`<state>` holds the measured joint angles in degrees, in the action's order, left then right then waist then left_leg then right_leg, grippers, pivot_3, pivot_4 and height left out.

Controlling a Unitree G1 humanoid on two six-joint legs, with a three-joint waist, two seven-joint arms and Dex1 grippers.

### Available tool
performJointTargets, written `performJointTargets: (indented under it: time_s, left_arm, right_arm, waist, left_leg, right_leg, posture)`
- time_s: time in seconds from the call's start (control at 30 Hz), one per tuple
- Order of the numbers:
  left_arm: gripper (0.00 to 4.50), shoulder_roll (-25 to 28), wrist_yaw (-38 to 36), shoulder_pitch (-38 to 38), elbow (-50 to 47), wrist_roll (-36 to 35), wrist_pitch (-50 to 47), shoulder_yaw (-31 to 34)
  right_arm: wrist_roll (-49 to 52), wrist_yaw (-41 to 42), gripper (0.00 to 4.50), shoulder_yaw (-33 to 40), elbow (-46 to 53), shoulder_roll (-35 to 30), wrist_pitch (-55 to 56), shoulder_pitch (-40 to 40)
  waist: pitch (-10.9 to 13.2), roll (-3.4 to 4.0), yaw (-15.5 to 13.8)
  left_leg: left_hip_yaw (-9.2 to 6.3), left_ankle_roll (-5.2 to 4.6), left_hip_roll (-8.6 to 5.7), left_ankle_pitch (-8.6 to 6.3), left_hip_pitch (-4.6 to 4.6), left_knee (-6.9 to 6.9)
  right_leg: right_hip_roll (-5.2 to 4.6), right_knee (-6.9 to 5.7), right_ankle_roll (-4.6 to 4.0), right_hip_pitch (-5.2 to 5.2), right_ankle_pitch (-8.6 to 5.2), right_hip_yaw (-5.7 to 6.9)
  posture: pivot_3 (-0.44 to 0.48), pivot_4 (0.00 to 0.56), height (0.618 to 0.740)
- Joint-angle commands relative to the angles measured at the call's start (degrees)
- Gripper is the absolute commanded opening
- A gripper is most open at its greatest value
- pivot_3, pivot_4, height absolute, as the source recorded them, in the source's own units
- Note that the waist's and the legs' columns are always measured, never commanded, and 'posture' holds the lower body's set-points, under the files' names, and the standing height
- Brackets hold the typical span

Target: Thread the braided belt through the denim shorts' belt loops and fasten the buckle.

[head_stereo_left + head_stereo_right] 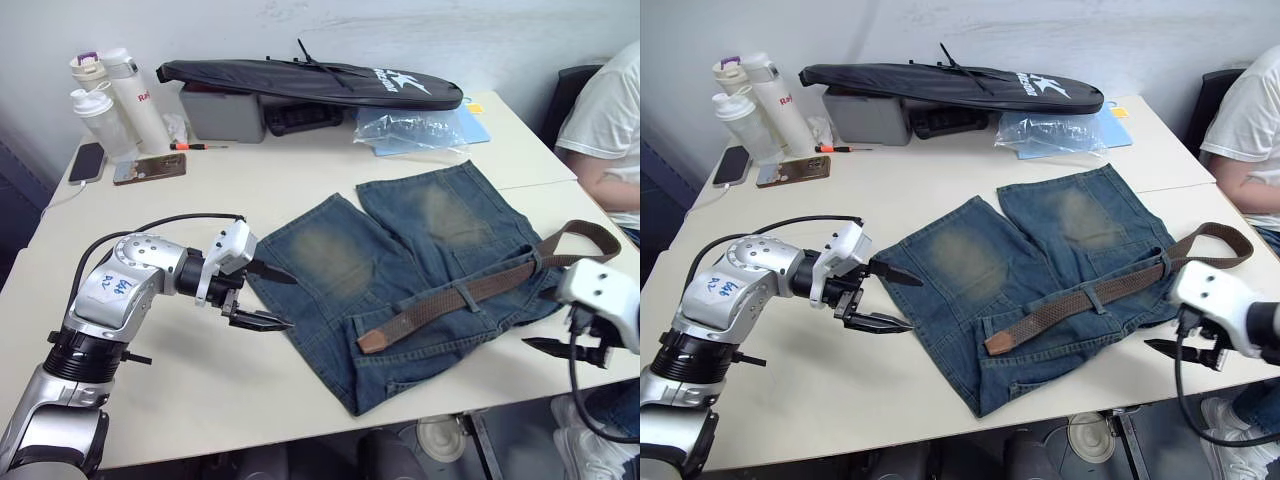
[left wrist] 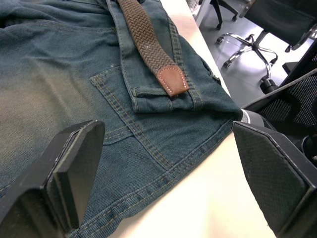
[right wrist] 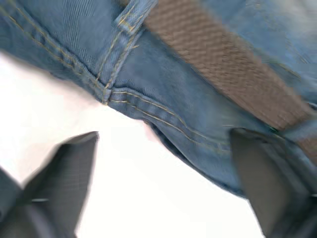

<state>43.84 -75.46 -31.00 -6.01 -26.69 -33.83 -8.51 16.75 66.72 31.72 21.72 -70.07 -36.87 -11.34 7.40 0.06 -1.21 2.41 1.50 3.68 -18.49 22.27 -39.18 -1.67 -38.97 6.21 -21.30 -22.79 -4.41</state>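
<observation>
A: Denim shorts (image 1: 420, 270) lie flat on the pale surface (image 1: 300, 170), legs pointing away toward the wall, waistband toward the near edge.

B: And the braided belt (image 1: 470, 292) runs along that waistband, passing under one of the belt loops (image 1: 462, 296) midway. Its tan leather tip (image 2: 171, 81) rests on the denim beside a back pocket.

A: The far end of the belt curls in a loop past the shorts' right side. I can't make out the buckle.

B: Left end effector (image 1: 268, 297) hovers just beside the shorts' left edge, fingers spread wide, gripping nothing.

A: Right end effector (image 1: 1180, 350) sits low at the near right corner of the shorts, fingers also spread apart and empty, denim hem and belt just beyond them.

B: Bottles (image 1: 105, 100), a phone (image 1: 86, 161) and a long black bag (image 1: 310, 82) stand at the back.
</observation>
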Motion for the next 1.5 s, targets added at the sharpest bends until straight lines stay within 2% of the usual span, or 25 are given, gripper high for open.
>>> performJointTargets:
  time_s: [0.03, 0.17, 0.2, 0.23, 0.27, 0.3, 0.33, 0.37, 0.4, 0.43, 0.6, 0.8, 0.9, 1.07, 1.13, 1.17, 1.23, 1.37, 1.5]
  left_arm:
    - [4.5, 0.41, -0.23, -0.53, -0.77, -0.7, -0.13, 0.98]
    - [4.5, -0.21, 0.53, -0.35, -1.7, -1.04, -0.84, 0.85]
    - [4.5, -0.28, 0.69, -0.33, -1.91, -1.12, -1.02, 0.86]
    - [4.5, -0.31, 0.84, -0.23, -2.24, -1.25, -1.27, 0.94]
    - [4.5, -0.31, 0.95, -0.1, -2.56, -1.38, -1.52, 1.04]
    - [4.5, -0.2, 1.1, 0.21, -3.15, -1.71, -2.03, 1.27]
    - [4.5, -0.12, 1.22, 0.43, -3.56, -1.95, -2.41, 1.42]
    - [4.5, 0.09, 1.36, 0.95, -4.26, -2.29, -2.86, 1.66]
    - [4.5, 0.34, 1.48, 1.53, -5.04, -2.67, -3.42, 1.89]
    - [4.5, 0.79, 1.56, 2.43, -6.34, -3.27, -4.29, 2.09]
    - [4.5, 3.07, 1.69, 7.53, -13.05, -5.61, -7.0, 2.49]
    - [4.5, 2.49, 4.04, 10.54, -16.79, -5.4, -6.61, 1.56]
    - [4.5, 1.57, 4.88, 10.21, -16.84, -5.26, -6.3, 0.67]
    - [4.5, 0.6, 5.48, 9.77, -16.24, -5.38, -6.24, 0.38]
    - [4.5, 0.1, 6.17, 9.91, -16.2, -5.54, -6.43, 0.62]
    - [4.5, -0.07, 6.56, 10.2, -16.62, -5.68, -6.7, 0.6]
    - [4.5, 0.05, 6.68, 10.9, -17.49, -5.91, -6.96, 0.54]
    - [4.5, 0.02, 7.11, 11.47, -17.41, -4.83, -5.27, 0.34]
    - [4.5, -0.96, 8.0, 11.12, -17.14, -4.66, -4.44, -0.08]
  right_arm:
    - [6.39, -2.23, 4.44, 3.16, 4.97, 1.9, -7.64, 4.53]
    - [8.88, -6.07, 4.44, 1.08, 8.57, 5.61, -10.48, 6.51]
    - [9.74, -7.06, 4.44, 0.53, 9.02, 6.51, -11.6, 7.02]
    - [10.23, -7.82, 4.44, -0.12, 9.65, 7.29, -12.41, 7.03]
    - [10.53, -8.27, 4.44, -0.62, 10.31, 7.83, -12.76, 6.85]
    - [10.93, -8.79, 4.44, -1.13, 11.08, 8.29, -13.42, 6.47]
    - [11.3, -9.21, 4.44, -1.43, 11.6, 8.54, -14.04, 6.24]
    - [12.48, -10.3, 4.44, -1.55, 11.98, 9.17, -16.32, 6.54]
    - [12.64, -10.53, 4.44, -1.91, 12.66, 9.03, -16.6, 6.25]
    - [13.59, -10.05, 4.44, -1.64, 13.72, 8.79, -17.15, 5.85]
    - [22.43, -11.45, 4.44, 1.55, 18.75, 10.91, -25.32, 6.13]
    - [43.78, -20.93, 4.44, 11.81, 24.03, 24.58, -39.83, 0.43]
    - [43.5, -24.04, 4.44, 11.43, 27.48, 25.84, -38.02, -3.91]
    - [38.52, -28.21, 4.44, 7.89, 28.51, 24.28, -31.32, -3.86]
    - [35.75, -28.12, 4.44, 6.5, 28.83, 22.75, -28.61, -4.92]
    - [36.83, -29.07, 4.44, 6.68, 28.35, 22.99, -29.59, -5.4]
    - [37.37, -29.49, 4.44, 6.76, 28.0, 23.15, -29.14, -6.47]
    - [48.02, -34.12, 4.44, 12.23, 25.89, 27.39, -30.58, -8.17]
    - [68.12, -44.06, 4.44, 15.89, 21.34, 31.83, -27.03, -15.06]
  waist:
    - [0.04, -0.07, 0.15]
    - [0.14, -0.06, 0.12]
    - [0.32, 0.14, 0.37]
    - [0.58, 0.46, 1.02]
    - [0.72, 0.58, 1.43]
    - [0.83, 0.73, 1.57]
    - [0.86, 0.7, 1.6]
    - [0.7, 0.9, 1.58]
    - [0.64, 0.97, 0.88]
    - [0.64, 1.06, 0.09]
    - [0.84, 0.81, -0.64]
    - [0.88, 0.76, -1.11]
    - [0.96, 0.87, -1.11]
    - [1.04, 0.81, -0.66]
    - [1.12, 0.68, -0.21]
    - [1.2, 0.61, -0.1]
    - [1.27, 0.95, -0.22]
    - [1.56, 0.8, -1.34]
    - [1.67, 0.83, -2.27]
  left_leg:
    - [0.0, 0.0, 0.02, 0.0, -0.05, 0.01]
    - [-0.02, -0.01, 0.05, -0.01, -0.04, 0.03]
    - [-0.27, -0.05, -0.08, -0.03, 0.23, 0.18]
    - [-0.65, -0.08, -0.27, 0.06, 0.26, 0.17]
    - [-1.82, -0.2, -0.78, 0.25, 0.24, 0.27]
    - [-2.66, -0.25, -1.27, 0.47, 0.26, 0.41]
    - [-3.43, -0.38, -1.89, 0.72, 0.29, 0.59]
    - [-4.12, -0.4, -2.56, 1.15, 0.49, 0.94]
    - [-4.69, -0.4, -2.77, 1.75, 0.71, 0.98]
    - [-4.85, 0.28, -2.83, 2.07, 0.95, 1.04]
    - [-4.77, 0.46, -3.02, 2.21, 0.94, 1.07]
    - [-5.01, 0.21, -2.9, 2.05, 0.94, 1.18]
    - [-4.93, 0.2, -2.96, 2.05, 0.95, 1.2]
    - [-4.71, 0.16, -2.95, 2.05, 0.93, 1.25]
    - [-5.01, -0.08, -3.53, 2.2, 1.07, 1.56]
    - [-5.34, -0.42, -3.96, 2.46, 1.01, 1.85]
    - [-6.02, -0.6, -4.52, 2.88, 1.02, 2.17]
    - [-6.21, 0.15, -4.24, 3.21, 0.94, 2.12]
    - [-6.13, 0.21, -4.23, 3.2, 0.96, 2.1]
  right_leg:
    - [0.02, 0.01, 0.0, 0.05, 0.0, 0.01]
    - [0.05, 0.05, 0.0, 0.06, 0.0, 0.02]
    - [-0.12, 0.21, 0.01, 0.4, -0.01, 0.2]
    - [-0.4, 0.72, 0.02, 1.05, -0.01, 1.17]
    - [-1.11, 1.17, -0.06, 1.97, -0.07, 2.77]
    - [-1.97, 1.27, -0.18, 2.44, -0.15, 3.96]
    - [-2.42, 1.35, -0.23, 2.82, -0.23, 4.95]
    - [-3.2, 1.35, -0.23, 2.95, -0.35, 5.97]
    - [-3.79, 1.02, -0.11, 2.5, -0.4, 6.74]
    - [-3.87, 0.93, 0.05, 2.11, -0.31, 6.53]
    - [-4.02, 1.41, 0.31, 2.55, -0.16, 6.58]
    - [-4.08, 1.92, 0.27, 2.86, -0.18, 6.49]
    - [-4.04, 1.86, 0.27, 2.81, -0.18, 6.55]
    - [-3.98, 1.96, 0.2, 2.81, -0.22, 6.57]
    - [-4.39, 2.17, 0.19, 3.2, -0.24, 7.43]
    - [-4.99, 2.17, 0.29, 3.43, -0.29, 8.3]
    - [-6.0, 2.32, 0.52, 3.83, -0.31, 10.09]
    - [-5.93, 2.49, 0.79, 3.78, -0.15, 10.19]
    - [-5.97, 2.69, 0.82, 3.86, -0.13, 10.2]
  posture:
    - [0.0, 0.15, 0.645]
    - [0.0, 0.15, 0.645]
    - [0.0, 0.15, 0.645]
    - [0.0, 0.15, 0.645]
    - [0.0, 0.15, 0.645]
    - [0.0, 0.15, 0.645]
    - [0.0, 0.15, 0.645]
    - [0.0, 0.15, 0.645]
    - [0.0, 0.15, 0.645]
    - [0.0, 0.15, 0.645]
    - [0.0, 0.15, 0.645]
    - [0.0, 0.15, 0.645]
    - [0.0, 0.15, 0.645]
    - [0.0, 0.15, 0.647]
    - [0.0, 0.15, 0.651]
    - [0.0, 0.15, 0.652]
    - [0.0, 0.15, 0.652]
    - [0.0, 0.15, 0.652]
    - [0.0, 0.15, 0.652]
